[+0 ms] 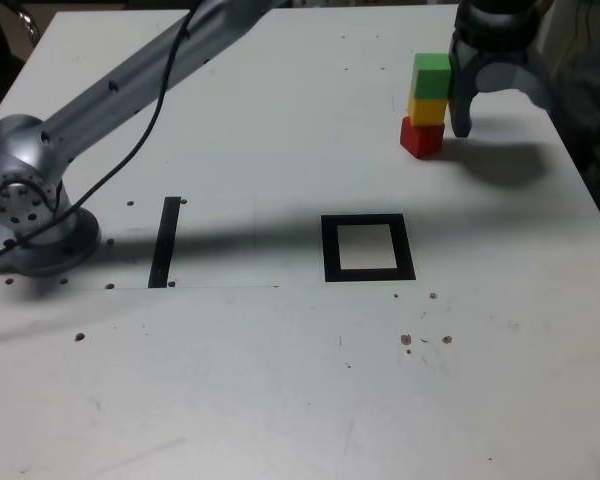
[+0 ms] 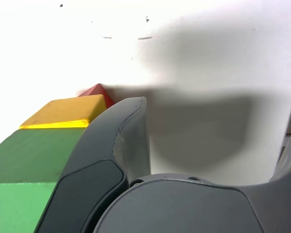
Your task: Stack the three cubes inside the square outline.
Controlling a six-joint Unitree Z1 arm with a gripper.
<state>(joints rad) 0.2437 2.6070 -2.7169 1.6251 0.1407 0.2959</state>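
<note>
Three cubes, one green [image 1: 432, 76], one yellow [image 1: 427, 110], one red [image 1: 422, 138], form one stack, green uppermost and red lowest, near the desk's [image 1: 230, 380] far edge, toward its corner at the exterior view's right. One square outline [image 1: 331, 250] lies nearer the desk's middle, apart from them. The single arm [image 1: 130, 97] reaches out above the desk; its pincer [image 2: 220, 141] is spread wide, pinching nothing, one finger [image 2: 132, 141] beside the stack.

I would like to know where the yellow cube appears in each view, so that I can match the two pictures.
Exterior view: upper right, the yellow cube between the green and red ones.
Wrist view: it lies beside one finger of the pincer, between green and red.
Shared landmark: the green cube, directly against the yellow in both.
</note>
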